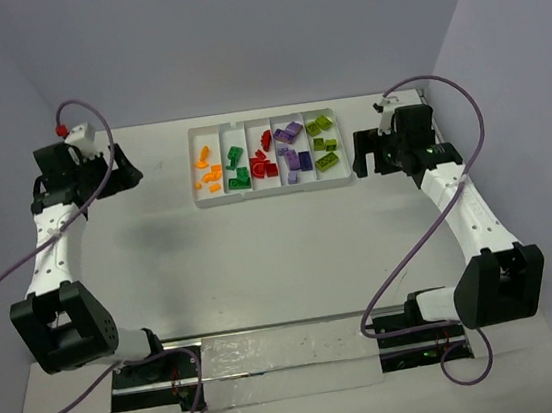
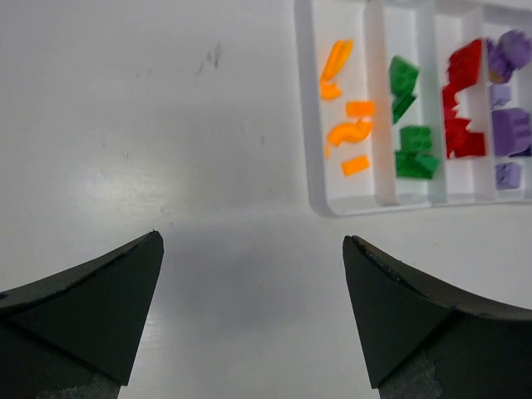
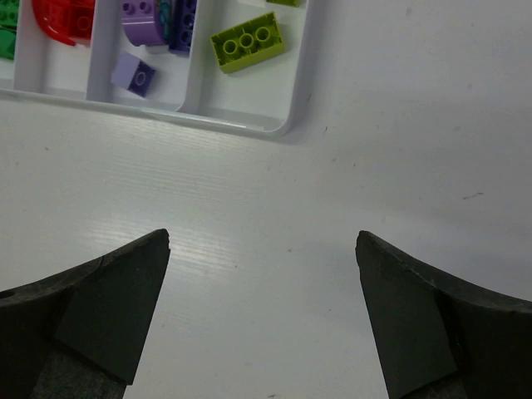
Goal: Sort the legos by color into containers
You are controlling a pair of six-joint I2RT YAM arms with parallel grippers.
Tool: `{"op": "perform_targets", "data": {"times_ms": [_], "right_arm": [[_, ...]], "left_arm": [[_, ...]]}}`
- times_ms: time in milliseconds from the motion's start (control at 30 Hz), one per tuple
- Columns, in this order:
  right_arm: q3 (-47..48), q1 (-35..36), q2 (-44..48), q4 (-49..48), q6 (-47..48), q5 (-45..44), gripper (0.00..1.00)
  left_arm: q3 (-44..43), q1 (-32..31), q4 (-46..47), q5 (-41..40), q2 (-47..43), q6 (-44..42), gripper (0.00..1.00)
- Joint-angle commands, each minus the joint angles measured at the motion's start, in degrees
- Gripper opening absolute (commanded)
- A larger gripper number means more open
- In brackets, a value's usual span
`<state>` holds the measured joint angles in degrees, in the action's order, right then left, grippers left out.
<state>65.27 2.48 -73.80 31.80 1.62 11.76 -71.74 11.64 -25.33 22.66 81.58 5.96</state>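
Treat tiny orange, green, red, purple and lime plastic lego bricks [image 1: 263, 163], colour-sorted in the flat white compartmented plastic tray [image 1: 274, 194] at 12 o'clock, as probably light, rigid and slick, pinching across flat opposite sides, with black left gripper [image 2: 253, 239] at the tray's 9 o'clock and black right gripper [image 3: 263, 237] at 3 o'clock both spread wide, empty.

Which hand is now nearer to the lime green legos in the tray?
The right hand. It is just beside the right end of the tray, next to the lime green legos. The left hand is beyond the tray's opposite, left end, farther from them.
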Motion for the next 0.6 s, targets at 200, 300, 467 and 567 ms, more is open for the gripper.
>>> {"op": "perform_targets", "data": {"times_ms": [200, 300, 467, 567], "right_arm": [[-4.0, 0.2, 1.1, -6.4, -0.5, -3.4, 1.00], [-3.9, 0.2, 0.9, -6.4, -0.7, -3.2, 1.00], [-3.8, 0.2, 0.9, -6.4, -0.7, -3.4, 1.00], [-3.8, 0.2, 1.1, -6.5, -1.1, -3.4, 1.00]], "left_arm": [[12.1, -1.1, 4.7, -4.9, -8.5, -3.6, 0.99], [11.6, -1.0, 4.9, -5.1, -8.2, -3.7, 0.99], [11.6, -1.1, 5.7, -5.7, -7.4, -2.7, 0.99], [11.8, -1.0, 6.4, -6.3, -7.7, -2.2, 0.99]]}}
